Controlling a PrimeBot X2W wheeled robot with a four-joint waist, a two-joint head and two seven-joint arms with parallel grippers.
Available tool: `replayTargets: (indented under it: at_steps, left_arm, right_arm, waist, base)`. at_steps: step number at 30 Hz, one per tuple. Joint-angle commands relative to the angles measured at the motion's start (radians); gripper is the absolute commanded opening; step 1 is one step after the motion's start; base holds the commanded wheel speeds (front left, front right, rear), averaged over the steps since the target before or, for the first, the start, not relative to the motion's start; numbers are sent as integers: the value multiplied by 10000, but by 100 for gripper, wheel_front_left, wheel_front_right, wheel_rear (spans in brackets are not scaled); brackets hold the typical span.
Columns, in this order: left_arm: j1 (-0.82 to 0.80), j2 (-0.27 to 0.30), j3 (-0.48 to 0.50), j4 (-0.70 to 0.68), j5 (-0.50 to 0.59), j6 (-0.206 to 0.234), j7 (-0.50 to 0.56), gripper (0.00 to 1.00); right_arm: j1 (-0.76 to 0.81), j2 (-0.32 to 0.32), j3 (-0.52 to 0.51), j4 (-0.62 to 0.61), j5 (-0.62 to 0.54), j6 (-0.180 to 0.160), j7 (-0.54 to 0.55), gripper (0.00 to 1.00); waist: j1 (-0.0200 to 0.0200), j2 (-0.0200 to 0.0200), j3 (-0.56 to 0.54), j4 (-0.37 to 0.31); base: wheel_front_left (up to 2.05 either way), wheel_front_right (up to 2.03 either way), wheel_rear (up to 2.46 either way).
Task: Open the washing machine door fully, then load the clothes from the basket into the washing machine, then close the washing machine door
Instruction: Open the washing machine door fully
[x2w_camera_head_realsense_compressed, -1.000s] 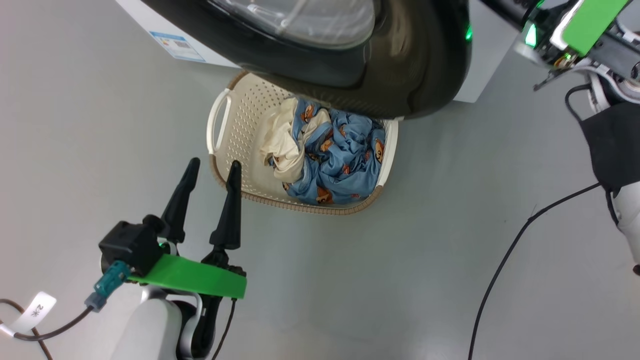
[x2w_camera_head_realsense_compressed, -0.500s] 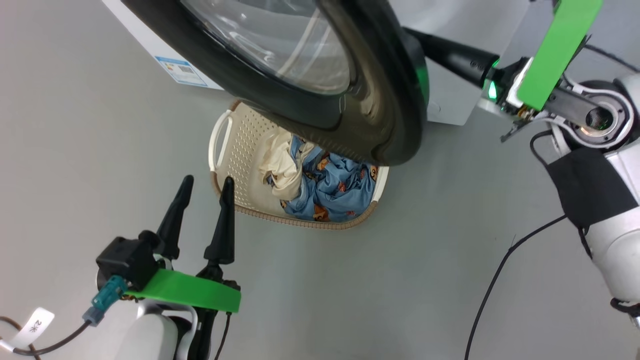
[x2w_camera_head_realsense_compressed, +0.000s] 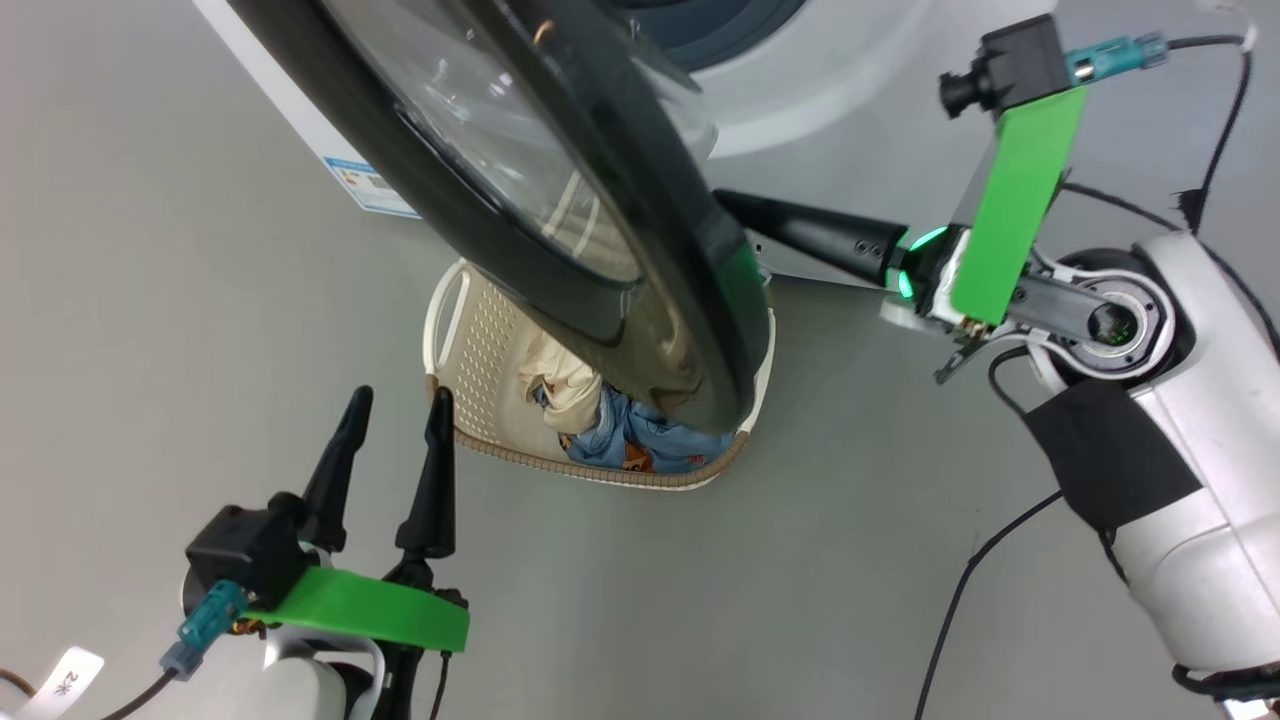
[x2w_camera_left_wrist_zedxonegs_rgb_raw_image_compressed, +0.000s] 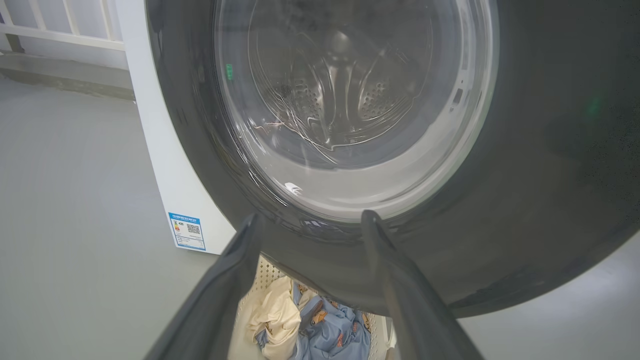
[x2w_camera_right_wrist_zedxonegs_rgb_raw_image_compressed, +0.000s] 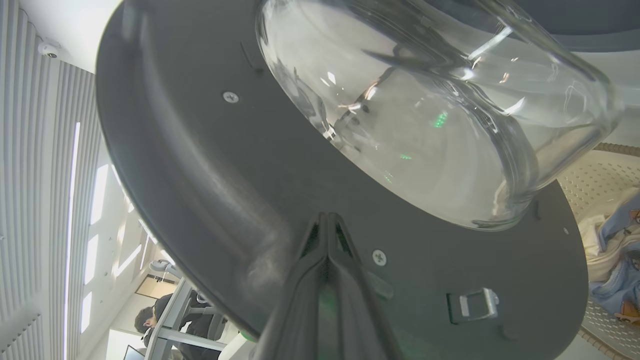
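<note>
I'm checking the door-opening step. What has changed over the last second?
The washing machine door has swung further open, now seen nearly edge-on from the head view, with the shut right gripper at its inner face. Nothing was taken hold of or let go. The left gripper stays open beside the basket, and the clothes still lie in it.
</note>
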Motion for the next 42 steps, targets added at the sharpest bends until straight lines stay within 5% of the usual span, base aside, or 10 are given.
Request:
replayTargets:
  at_steps: [1,23,42]
  left_arm:
    - [103,256,370,-177,154,-25,-63,100]
    - [392,256,409,-159,82,-25,-63,100]
    - [619,256,455,-25,285,-25,-63,100]
  right_arm:
    - [287,315,212,-417,50,16,109,0]
    - [1210,1119,919,-832,-29,16,555,0]
    - [1819,851,649,-1043,-414,16,-188,0]
  waist:
    - [0,0,-57,-16]
    - [0,0,-507,321]
    - [0,0,-1011,-91]
  base:
    - [0,0,0]
    - [0,0,0]
    - [0,0,0]
